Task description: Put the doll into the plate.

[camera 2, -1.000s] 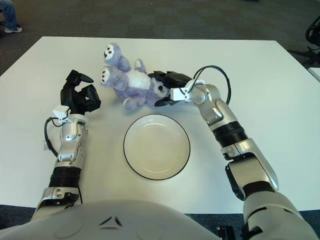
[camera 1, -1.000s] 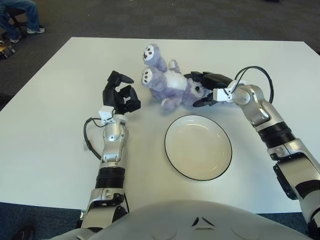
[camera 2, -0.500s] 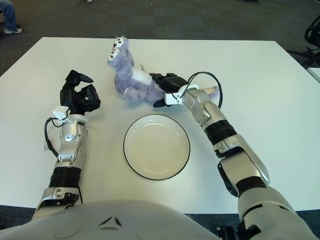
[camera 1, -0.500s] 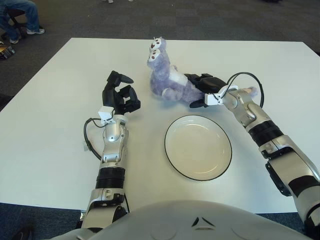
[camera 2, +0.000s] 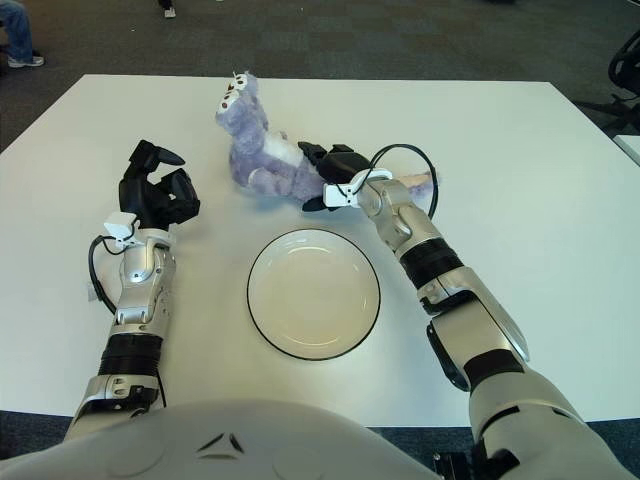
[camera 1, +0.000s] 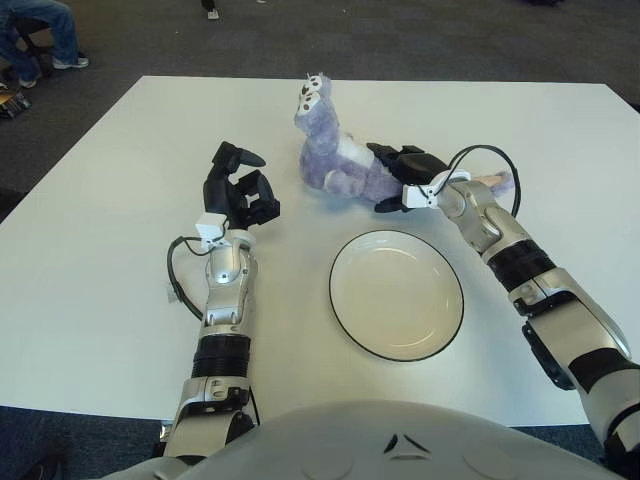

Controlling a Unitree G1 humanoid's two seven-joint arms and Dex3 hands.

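A purple plush doll [camera 1: 330, 150] with a white belly lies on the white table [camera 1: 100, 220], its legs pointing away from me, just beyond the plate. My right hand [camera 1: 398, 178] is at the doll's near end, fingers still open. The white plate [camera 1: 397, 294] with a dark rim sits empty in front of me, a little below the right hand. My left hand [camera 1: 238, 192] is held up to the left of the doll, fingers curled and holding nothing.
The table's far edge [camera 1: 370, 80] runs just behind the doll. Dark carpet lies beyond it, and a seated person's legs [camera 1: 40, 30] show at the top left. A cable [camera 1: 178, 275] loops beside my left forearm.
My right hand has pushed the doll a little right and swung it round, so its legs now point away from me. The left hand has stayed put.
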